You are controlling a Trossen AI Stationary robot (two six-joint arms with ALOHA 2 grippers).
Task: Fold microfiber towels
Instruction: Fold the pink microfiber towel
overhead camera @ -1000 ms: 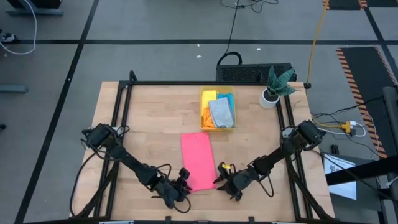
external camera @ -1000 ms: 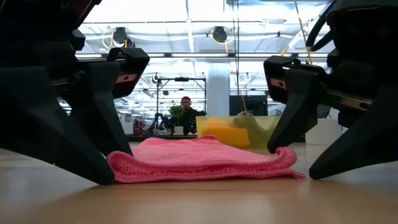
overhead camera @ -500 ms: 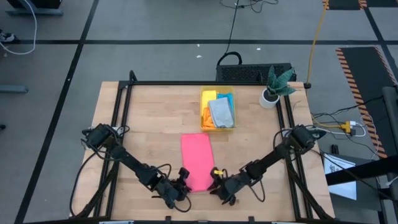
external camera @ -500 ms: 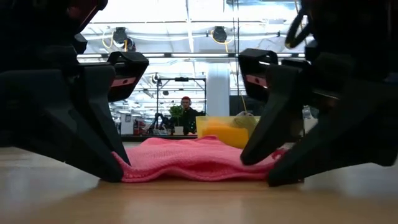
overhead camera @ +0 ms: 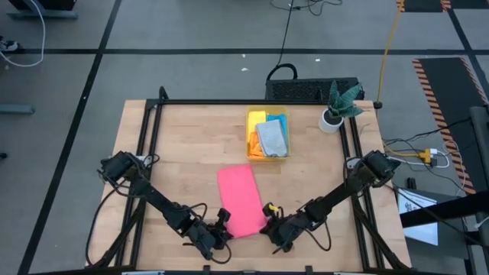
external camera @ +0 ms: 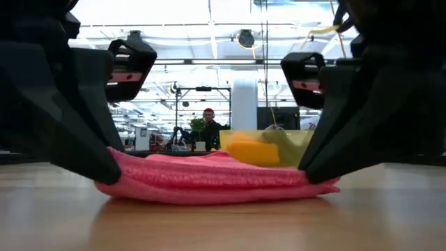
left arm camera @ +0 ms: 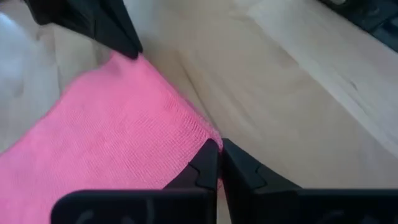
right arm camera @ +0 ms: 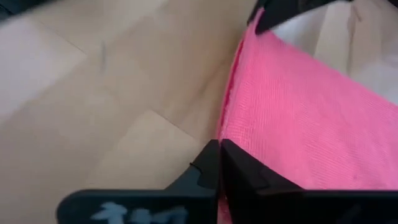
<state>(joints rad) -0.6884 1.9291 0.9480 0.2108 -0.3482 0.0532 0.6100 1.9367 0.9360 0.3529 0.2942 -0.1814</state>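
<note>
A pink towel (overhead camera: 240, 200), folded into a narrow strip, lies on the wooden table (overhead camera: 183, 153) and runs from far to near. My left gripper (overhead camera: 222, 230) is shut on its near left corner. My right gripper (overhead camera: 269, 226) is shut on its near right corner. In the low view the towel (external camera: 216, 180) sags between the left gripper (external camera: 111, 167) and the right gripper (external camera: 310, 171). Yellow, blue, grey and orange towels lie in a yellow bin (overhead camera: 267, 135). My left gripper pinches the towel's near left corner (left arm camera: 200, 142) between its two fingers, slanting down from the near left. How many layers it has, I cannot tell. The corner is raised slightly; the rest lies on the table. My right gripper pinches the towel's near right corner (right arm camera: 233, 144) between its two fingers, slanting down from the near right. How many layers are in the pinch does not show. The corner sits a little above the table, and the far part of the towel rests flat.
The bin stands beyond the towel's far end. A potted plant (overhead camera: 338, 107) stands at the far right corner. A black frame rail (overhead camera: 149, 130) borders the table. Bare wood lies left and right of the towel. A person (external camera: 208, 125) shows far off in the room.
My right gripper has moved toward the table's left onto the towel's near right corner and shut on it. The towel's near edge has straightened and risen slightly between the two grippers. The whole strip has shifted a little toward the table's left.
</note>
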